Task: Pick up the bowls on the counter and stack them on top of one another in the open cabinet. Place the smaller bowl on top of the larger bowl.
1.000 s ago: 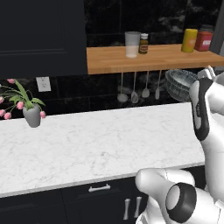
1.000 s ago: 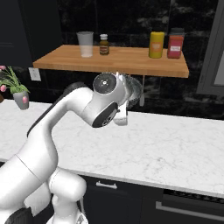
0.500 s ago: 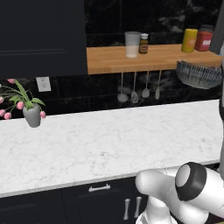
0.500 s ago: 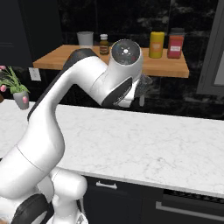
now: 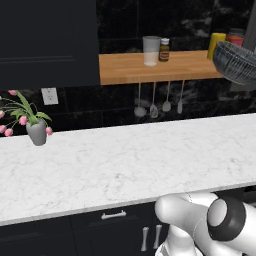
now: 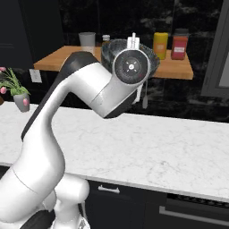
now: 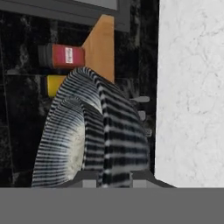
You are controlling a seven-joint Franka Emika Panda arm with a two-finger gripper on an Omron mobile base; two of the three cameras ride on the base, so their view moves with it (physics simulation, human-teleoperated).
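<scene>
Ribbed dark grey bowl point(image 5: 238, 61) is held aloft at shelf height, tilted, seen at the right end of the open cabinet point(image 5: 150, 70) in the left base view; in the right base view the bowl point(image 6: 112, 50) is partly hidden behind the arm's wrist, in front of the shelf board point(image 6: 58, 62); in the hand view the gripper point(image 7: 107, 178) is clamped on the bowl rim point(image 7: 113, 131), 1 finger on each side of the wall, pale inside visible. Counter point(image 5: 130, 155) lies well below the bowl. On the shelf are seen 1 white cup point(image 5: 151, 50), 1 small brown jar point(image 5: 164, 50), 1 yellow container point(image 6: 160, 45) and 1 red container point(image 6: 179, 46); utensils point(image 5: 153, 102) hang under the shelf; flower vase point(image 5: 37, 131) stands at the counter's left.
</scene>
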